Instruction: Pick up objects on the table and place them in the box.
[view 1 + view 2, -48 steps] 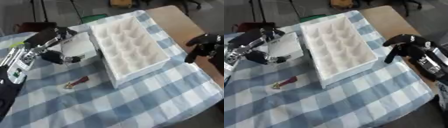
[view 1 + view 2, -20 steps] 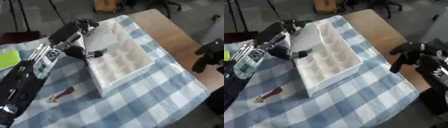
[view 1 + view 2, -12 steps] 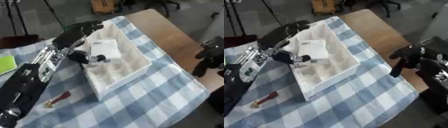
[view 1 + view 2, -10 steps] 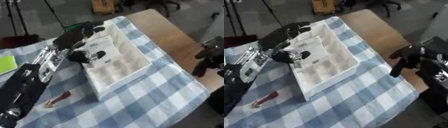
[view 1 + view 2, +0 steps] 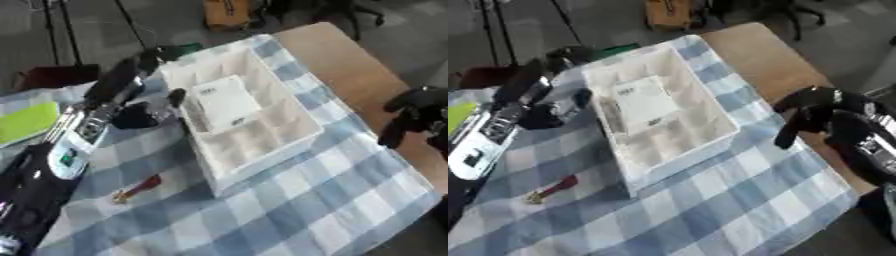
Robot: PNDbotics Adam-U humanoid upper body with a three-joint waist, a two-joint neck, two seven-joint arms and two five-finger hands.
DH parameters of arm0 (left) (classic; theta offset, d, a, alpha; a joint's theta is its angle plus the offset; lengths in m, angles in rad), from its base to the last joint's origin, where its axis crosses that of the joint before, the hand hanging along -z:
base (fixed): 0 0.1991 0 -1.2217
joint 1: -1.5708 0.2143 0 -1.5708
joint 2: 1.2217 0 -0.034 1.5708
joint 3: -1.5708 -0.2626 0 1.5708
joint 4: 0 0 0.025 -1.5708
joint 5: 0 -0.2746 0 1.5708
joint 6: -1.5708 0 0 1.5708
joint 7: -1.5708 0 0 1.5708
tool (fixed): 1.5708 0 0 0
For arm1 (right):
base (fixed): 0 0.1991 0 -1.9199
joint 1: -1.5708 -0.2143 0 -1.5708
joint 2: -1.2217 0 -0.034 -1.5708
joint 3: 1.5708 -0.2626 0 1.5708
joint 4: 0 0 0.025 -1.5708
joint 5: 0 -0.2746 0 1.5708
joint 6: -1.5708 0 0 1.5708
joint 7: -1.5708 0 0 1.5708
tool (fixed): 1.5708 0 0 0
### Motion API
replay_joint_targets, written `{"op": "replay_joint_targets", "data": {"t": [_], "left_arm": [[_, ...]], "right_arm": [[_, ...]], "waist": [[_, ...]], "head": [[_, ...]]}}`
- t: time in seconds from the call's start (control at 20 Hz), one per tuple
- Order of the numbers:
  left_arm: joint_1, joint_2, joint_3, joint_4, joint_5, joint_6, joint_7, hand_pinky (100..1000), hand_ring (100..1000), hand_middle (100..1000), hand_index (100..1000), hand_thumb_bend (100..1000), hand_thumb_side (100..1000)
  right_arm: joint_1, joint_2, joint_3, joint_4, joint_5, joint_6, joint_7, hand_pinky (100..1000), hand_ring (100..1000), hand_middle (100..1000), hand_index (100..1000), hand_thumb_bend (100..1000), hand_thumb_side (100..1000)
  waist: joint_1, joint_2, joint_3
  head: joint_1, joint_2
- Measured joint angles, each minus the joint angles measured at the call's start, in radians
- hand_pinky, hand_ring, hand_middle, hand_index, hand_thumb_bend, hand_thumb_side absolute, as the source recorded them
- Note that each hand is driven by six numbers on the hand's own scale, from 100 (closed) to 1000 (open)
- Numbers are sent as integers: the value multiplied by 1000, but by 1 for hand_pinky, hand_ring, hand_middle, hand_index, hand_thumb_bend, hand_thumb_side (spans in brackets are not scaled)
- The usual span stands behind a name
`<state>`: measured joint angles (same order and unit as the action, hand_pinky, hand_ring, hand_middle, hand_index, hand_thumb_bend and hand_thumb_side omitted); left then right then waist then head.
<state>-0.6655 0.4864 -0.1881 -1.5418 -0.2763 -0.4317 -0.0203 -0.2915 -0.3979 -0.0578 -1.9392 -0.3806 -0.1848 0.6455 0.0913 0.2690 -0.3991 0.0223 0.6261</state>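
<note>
Released, white packet (image 5: 226, 101) lies lengthwise in box (image 5: 296, 145), left hand (image 5: 144, 114) withdrawn.

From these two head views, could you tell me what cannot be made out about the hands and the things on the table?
- Left hand, left eye view: motion blur hides whether its fingers are open or curled.
- Small red object on the cloth: too small to identify.
- White packet in the box: its dark print is unreadable.
- Right hand, right eye view: dark and blurred, so its finger pose is unclear.
</note>
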Motion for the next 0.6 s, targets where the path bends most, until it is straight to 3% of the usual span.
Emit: {"op": "replay_joint_targets", "data": {"t": [0.05, 0.2, 0.3, 0.45, 0.6], "left_arm": [[34, 23, 21, -81, 98, 28, -26, 653, 641, 701, 890, 220, 885], [163, 64, 95, -305, 354, 94, -101, 651, 637, 696, 878, 209, 890], [246, 77, 145, -385, 473, 96, -152, 637, 620, 678, 884, 215, 898], [359, 75, 196, -427, 571, 77, -220, 625, 608, 663, 886, 205, 901], [396, 59, 216, -437, 614, 84, -266, 624, 607, 658, 886, 194, 902]], "right_arm": [[3, -2, -3, 0, 2, 0, -4, 577, 542, 737, 813, 100, 740], [21, -5, -18, 2, 14, 0, -15, 577, 542, 737, 813, 100, 742], [31, -6, -27, 4, 23, 1, -23, 577, 541, 737, 813, 100, 739], [42, -11, -42, 6, 35, -1, -37, 577, 542, 737, 813, 100, 738], [47, -12, -51, 6, 42, -2, -48, 578, 543, 737, 813, 100, 735]], "waist": [[0, -3, 6], [3, -4, 40], [3, -5, 58], [0, -5, 105], [-2, -6, 124]], "head": [[-6, 2], [-24, 8], [-34, 13], [-44, 30], [-47, 45]]}}
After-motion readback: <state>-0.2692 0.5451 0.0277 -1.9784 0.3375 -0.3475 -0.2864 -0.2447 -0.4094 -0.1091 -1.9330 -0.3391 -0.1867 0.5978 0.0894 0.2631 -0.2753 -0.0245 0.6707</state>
